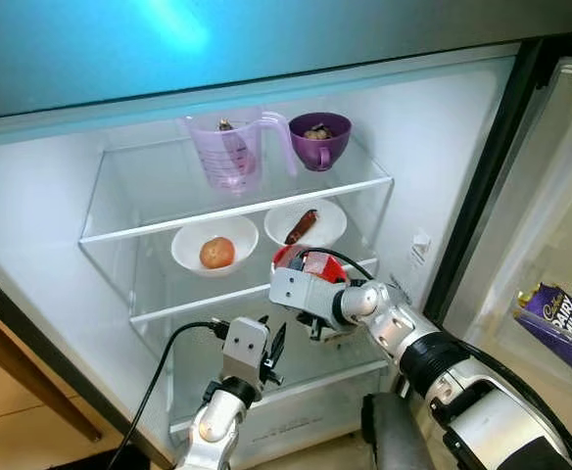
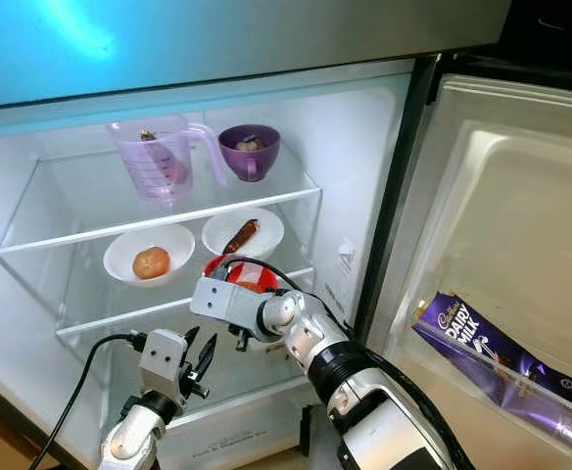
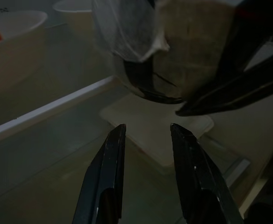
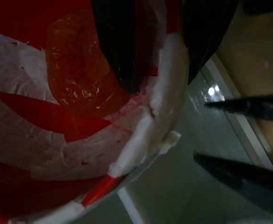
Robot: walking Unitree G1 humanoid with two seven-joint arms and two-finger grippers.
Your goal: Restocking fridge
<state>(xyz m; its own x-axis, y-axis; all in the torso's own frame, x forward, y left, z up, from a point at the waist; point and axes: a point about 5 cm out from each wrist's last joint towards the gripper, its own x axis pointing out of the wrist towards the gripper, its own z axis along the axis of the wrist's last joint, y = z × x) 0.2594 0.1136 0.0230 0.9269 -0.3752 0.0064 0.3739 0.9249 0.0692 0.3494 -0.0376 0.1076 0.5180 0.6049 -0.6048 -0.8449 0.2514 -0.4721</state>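
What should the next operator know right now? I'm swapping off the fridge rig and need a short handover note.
Right gripper: shut on the rim of the red bowl, one finger inside, holding it inside the fridge at the middle shelf.
Left gripper: open, holding nothing, just in front of that shelf, beside the bowl.
Top shelf: measuring jug and purple cup.
Middle shelf: white bowl with an orange, white bowl with a sausage-like item.
Door: chocolate pack.
Left: set the red bowl down, release, pull both arms out.
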